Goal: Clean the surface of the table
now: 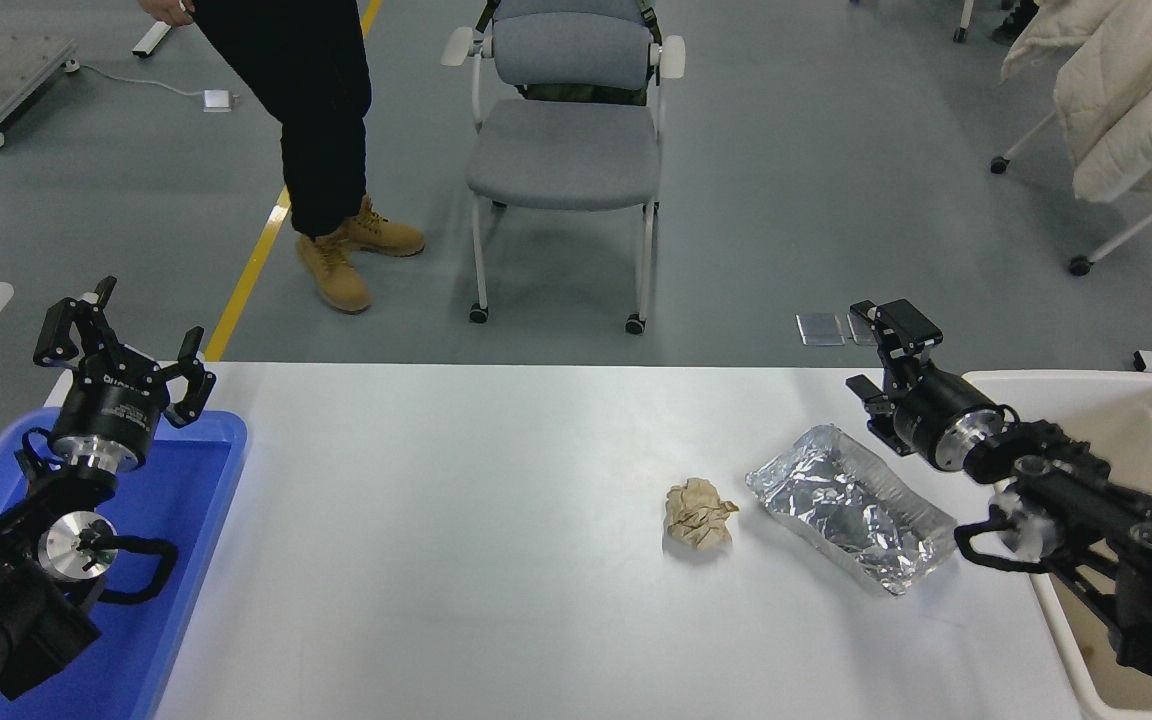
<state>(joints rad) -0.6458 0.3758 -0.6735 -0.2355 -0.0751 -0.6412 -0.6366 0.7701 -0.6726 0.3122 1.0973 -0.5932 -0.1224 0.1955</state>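
Table surface point(456, 520) spreads white below the right gripper point(881, 345), whose fingers stand apart, empty, over its far right edge, near a foil bag point(848, 507) and crumpled paper point(698, 513); left gripper point(121, 340) parked, spread, lower left.

The table surface point(456, 520) carries crumpled paper point(699, 513) and a foil bag point(848, 506).

Crumpled brown paper point(699, 513) lies just beside a foil bag point(848, 506).

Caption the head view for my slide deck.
Right gripper open above table, near foil bag and crumpled paper.
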